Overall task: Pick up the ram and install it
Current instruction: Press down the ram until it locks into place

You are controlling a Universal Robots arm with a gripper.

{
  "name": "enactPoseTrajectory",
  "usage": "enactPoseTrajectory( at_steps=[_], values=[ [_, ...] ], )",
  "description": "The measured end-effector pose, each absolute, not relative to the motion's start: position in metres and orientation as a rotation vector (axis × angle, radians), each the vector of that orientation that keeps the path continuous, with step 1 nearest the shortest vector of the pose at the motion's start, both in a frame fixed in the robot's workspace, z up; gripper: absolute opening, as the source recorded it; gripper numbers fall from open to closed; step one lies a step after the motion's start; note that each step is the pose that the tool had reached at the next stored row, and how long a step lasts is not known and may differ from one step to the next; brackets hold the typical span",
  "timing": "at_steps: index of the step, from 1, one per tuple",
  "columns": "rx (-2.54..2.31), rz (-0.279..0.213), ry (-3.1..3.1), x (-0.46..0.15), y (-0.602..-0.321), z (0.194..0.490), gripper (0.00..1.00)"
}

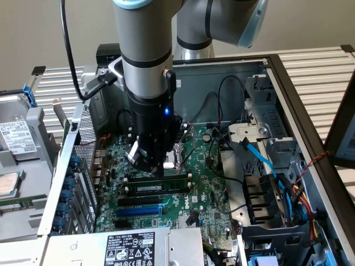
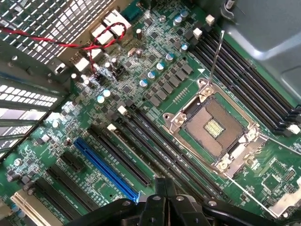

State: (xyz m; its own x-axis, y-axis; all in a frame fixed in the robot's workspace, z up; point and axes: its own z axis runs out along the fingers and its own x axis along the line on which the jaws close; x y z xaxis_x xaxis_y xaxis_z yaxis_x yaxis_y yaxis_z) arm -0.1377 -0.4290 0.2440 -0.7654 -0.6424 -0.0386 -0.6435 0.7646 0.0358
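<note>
My gripper (image 1: 151,165) hangs low over the green motherboard (image 1: 208,188) inside the open computer case. In the wrist view its fingers (image 2: 162,190) are pressed together, shut, with nothing showing between them. The ram (image 1: 163,188), a long thin stick with dark chips and a pale label, lies along the memory slots just in front of the fingertips in the exterior view. Whether the tips touch it I cannot tell. The wrist view also shows the CPU socket (image 2: 214,127) and long black empty slots (image 2: 155,141).
A blue expansion slot (image 1: 138,210) (image 2: 106,167) lies nearer the camera than the ram. Black and blue cables (image 1: 260,160) and a drive cage (image 1: 266,205) crowd the exterior view's right. A metal lever (image 2: 215,56) rises beside the socket. A labelled power supply (image 1: 130,246) sits at the front.
</note>
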Motion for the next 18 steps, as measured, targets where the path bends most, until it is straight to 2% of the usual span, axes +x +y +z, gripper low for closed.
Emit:
enactPoseTrajectory(
  at_steps=[18],
  values=[
    [-0.695, 0.051, 3.036, -0.1377, -0.4290, 0.2418, 0.12]
  ],
)
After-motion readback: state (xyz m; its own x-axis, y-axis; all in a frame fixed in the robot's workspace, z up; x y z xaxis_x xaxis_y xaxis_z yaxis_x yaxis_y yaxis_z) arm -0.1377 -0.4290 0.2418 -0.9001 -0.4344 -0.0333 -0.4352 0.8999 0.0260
